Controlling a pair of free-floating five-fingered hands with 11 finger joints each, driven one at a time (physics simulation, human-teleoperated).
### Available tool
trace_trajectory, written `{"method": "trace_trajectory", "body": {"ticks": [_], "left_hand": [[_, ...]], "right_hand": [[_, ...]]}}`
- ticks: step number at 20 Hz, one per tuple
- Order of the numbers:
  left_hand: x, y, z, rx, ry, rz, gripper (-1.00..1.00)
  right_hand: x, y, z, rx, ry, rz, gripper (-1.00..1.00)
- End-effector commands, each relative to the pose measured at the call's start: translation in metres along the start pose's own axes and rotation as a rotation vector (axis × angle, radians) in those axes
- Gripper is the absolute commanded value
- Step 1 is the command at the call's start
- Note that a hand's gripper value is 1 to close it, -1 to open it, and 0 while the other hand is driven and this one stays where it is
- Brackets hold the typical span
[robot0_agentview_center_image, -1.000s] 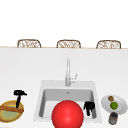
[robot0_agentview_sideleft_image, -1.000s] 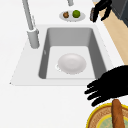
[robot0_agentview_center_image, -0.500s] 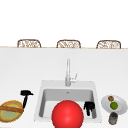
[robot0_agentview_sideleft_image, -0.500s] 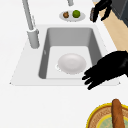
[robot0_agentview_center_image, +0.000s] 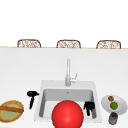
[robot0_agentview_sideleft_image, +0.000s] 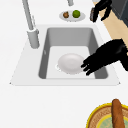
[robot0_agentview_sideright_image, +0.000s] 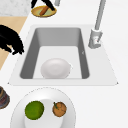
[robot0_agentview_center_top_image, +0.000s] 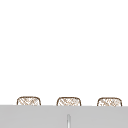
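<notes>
My left hand (robot0_agentview_center_image: 32, 95) hovers at the sink's (robot0_agentview_center_image: 67, 83) left rim, fingers relaxed and pointing down, holding nothing. In the left side view the left hand (robot0_agentview_sideleft_image: 107, 56) only appears in front of the basin, with its fingertips well away from a white bowl (robot0_agentview_sideleft_image: 71, 62) lying on the sink floor. My right hand (robot0_agentview_center_image: 89, 105) hangs open over the basin's right side; it appears as the right hand (robot0_agentview_sideright_image: 11, 40) by the sink's front edge. A big red ball (robot0_agentview_center_image: 67, 115) hides the basin's front part in the front view.
A yellow plate with a bread stick (robot0_agentview_center_image: 11, 111) sits left of the sink. At the right stand a white plate (robot0_agentview_center_image: 117, 101) with a lime and a brown fruit, and a dark jar (robot0_agentview_center_image: 113, 118). The faucet (robot0_agentview_center_image: 67, 72) rises behind the basin. Wicker chairs (robot0_agentview_center_image: 28, 43) line the far side.
My left hand has moved from above the bread plate toward the sink, its fingertips now just left of the sink. The right hand has stayed put.
</notes>
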Motion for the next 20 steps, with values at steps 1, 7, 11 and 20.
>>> {"method": "trace_trajectory", "body": {"ticks": [1,7,11,20], "left_hand": [[0.002,-0.003,-0.023,0.017,0.053,-0.087,-1.0],[0.016,-0.016,-0.05,0.017,0.041,-0.134,-1.0],[0.03,-0.027,-0.063,0.024,0.051,-0.124,-1.0],[0.037,-0.042,-0.092,0.042,0.09,-0.16,-1.0]], "right_hand": [[0.0,0.0,0.0,0.0,0.0,0.0,0.0],[0.0,0.0,0.0,0.0,0.0,0.0,0.0],[0.0,0.0,0.0,0.0,0.0,0.0,0.0],[0.0,0.0,0.0,0.0,0.0,0.0,0.0]]}}
